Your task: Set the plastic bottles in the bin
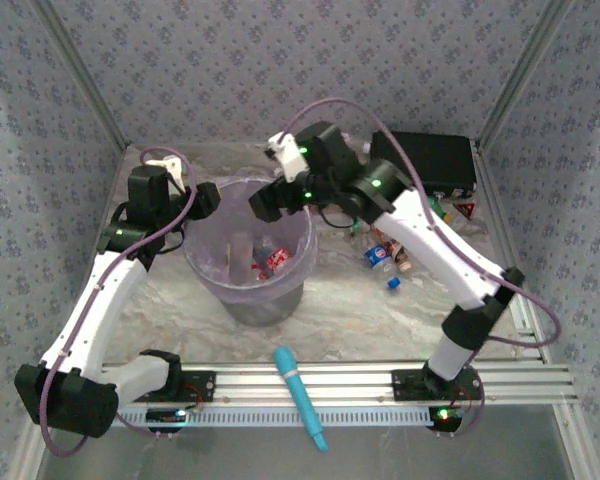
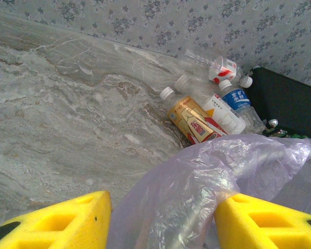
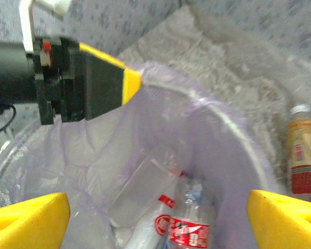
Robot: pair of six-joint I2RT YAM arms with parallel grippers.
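1. Yellow and close in the left wrist view, the two left fingers are closed on the rim of the bin. Its lilac plastic is bunched between them and touches both.
2. One bin stands on the surface, left of centre between the two arms. From above, the left fingers sit at its far-left rim.
3. The two right fingers stand spread wide with nothing between them, hovering over the bin's mouth.
4. Inside the bin, three bottles can be counted in the right wrist view. They are a red-labelled bottle, a bottle with a red-and-white label just beside it and a clear bottle beyond that. Whether more lie beneath them I cannot tell.
5. Beyond the bin, the left wrist view shows four bottles lying on the surface in a loose group:
   - an orange-labelled bottle with a white cap;
   - a white-and-red-labelled bottle touching it;
   - a blue-labelled bottle;
   - a clear bottle with a red-and-white label, farthest off.
6. From above, this bottle group lies right of the bin, beside the right arm, too small to count there.
7. One black case sits at the far right, near the group.
8. One teal stick-shaped tool lies across the rail at the near edge.
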